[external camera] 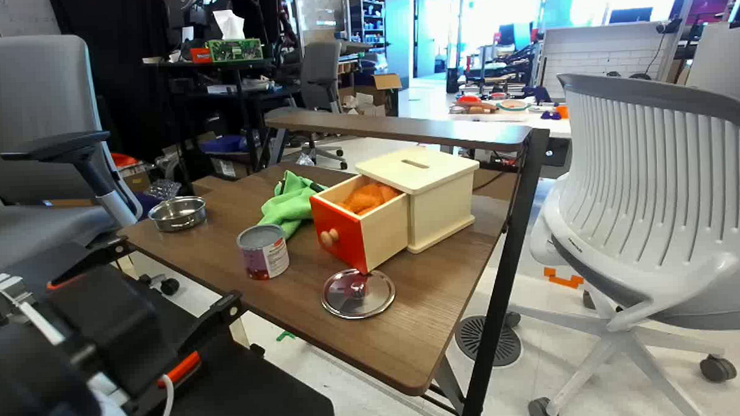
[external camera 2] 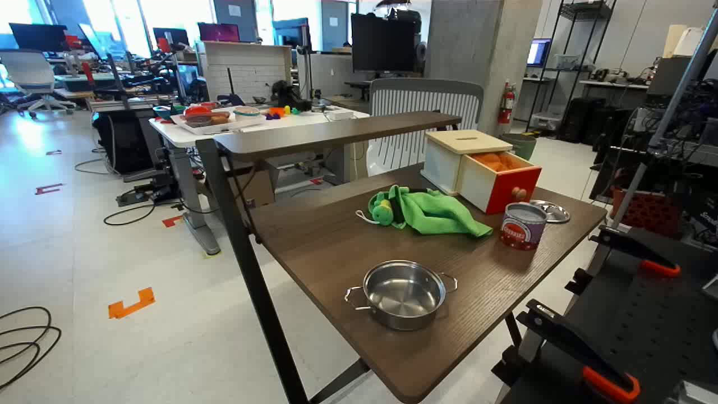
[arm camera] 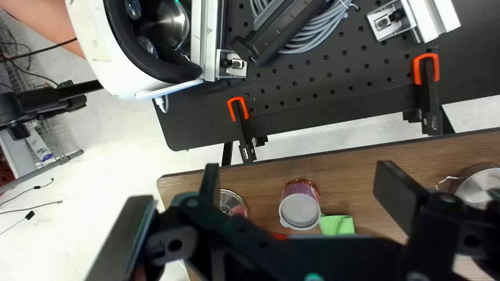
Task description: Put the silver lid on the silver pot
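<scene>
The pincer (arm camera: 299, 179) hangs spread and empty above the bench (arm camera: 347, 171), presumably to take the silver lid (arm camera: 233, 202), knob (external camera: 358, 288) up for gripping, seen below beside one finger (arm camera: 210, 183), to the silver pot (arm camera: 474, 187), uncovered beyond the other.

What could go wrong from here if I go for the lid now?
The claw could bump the open drawer, right beside the lid. The lid's small knob may slip when gripped. Carried low toward the pot, the lid might knock the can standing between them.
</scene>
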Available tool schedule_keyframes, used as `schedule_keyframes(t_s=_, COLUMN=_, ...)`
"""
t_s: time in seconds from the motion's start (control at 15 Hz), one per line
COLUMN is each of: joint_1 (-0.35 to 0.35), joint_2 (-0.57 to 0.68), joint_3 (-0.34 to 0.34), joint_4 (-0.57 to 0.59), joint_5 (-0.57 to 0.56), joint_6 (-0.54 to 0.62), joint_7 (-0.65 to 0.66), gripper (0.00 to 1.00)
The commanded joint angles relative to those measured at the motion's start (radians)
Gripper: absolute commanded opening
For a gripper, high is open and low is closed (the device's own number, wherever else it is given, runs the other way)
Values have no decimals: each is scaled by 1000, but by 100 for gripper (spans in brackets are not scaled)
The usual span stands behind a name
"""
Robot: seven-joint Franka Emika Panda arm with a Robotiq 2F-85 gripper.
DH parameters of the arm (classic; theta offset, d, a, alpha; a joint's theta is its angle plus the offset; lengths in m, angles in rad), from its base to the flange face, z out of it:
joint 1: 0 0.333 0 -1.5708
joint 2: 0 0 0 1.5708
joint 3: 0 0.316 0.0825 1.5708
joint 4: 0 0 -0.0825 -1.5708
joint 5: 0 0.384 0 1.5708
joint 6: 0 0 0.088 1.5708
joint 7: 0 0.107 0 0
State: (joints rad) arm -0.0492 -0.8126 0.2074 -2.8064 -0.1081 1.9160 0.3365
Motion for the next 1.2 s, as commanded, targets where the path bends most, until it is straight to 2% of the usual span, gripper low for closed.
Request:
schedule_keyframes(t_s=0.0, joint_1=11, joint_2=3, joint_3=-11, joint_4=-2, joint_5=-8, joint_6=-3, joint_7=7, gripper=100)
schedule_keyframes(t_s=0.27, joint_1=-17, joint_2=64, joint_3=-53, joint_4=13, joint_5=-54, joint_6=103, joint_7=-54, gripper=100)
schedule_keyframes(t_s=0.47, joint_1=-45, joint_2=159, joint_3=-104, joint_4=42, joint_5=-110, joint_6=216, joint_7=-121, gripper=100)
schedule_keyframes(t_s=0.87, joint_1=-99, joint_2=424, joint_3=-230, joint_4=115, joint_5=-220, joint_6=407, joint_7=-347, gripper=100)
schedule_keyframes(t_s=1.13, joint_1=-157, joint_2=622, joint_3=-315, joint_4=177, joint_5=-277, joint_6=507, joint_7=-422, gripper=100)
